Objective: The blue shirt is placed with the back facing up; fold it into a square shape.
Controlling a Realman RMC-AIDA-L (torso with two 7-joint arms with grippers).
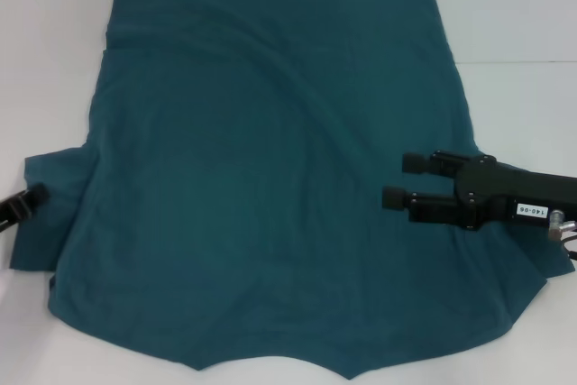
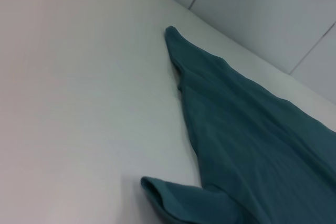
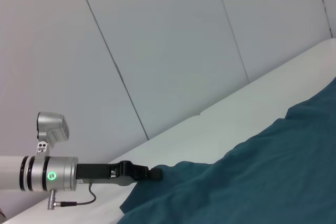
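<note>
Head view: right gripper over shirt's right side, fingers spread apart, gripping nothing; hovering there while left gripper works at left sleeve. Left gripper at left sleeve edge, clenched. Blue shirt flat on white table, plain side up.

Left wrist view: shirt edge and sleeve lying on table, no fingers visible.

Right wrist view: left gripper touching sleeve tip, probably pinching it.
</note>
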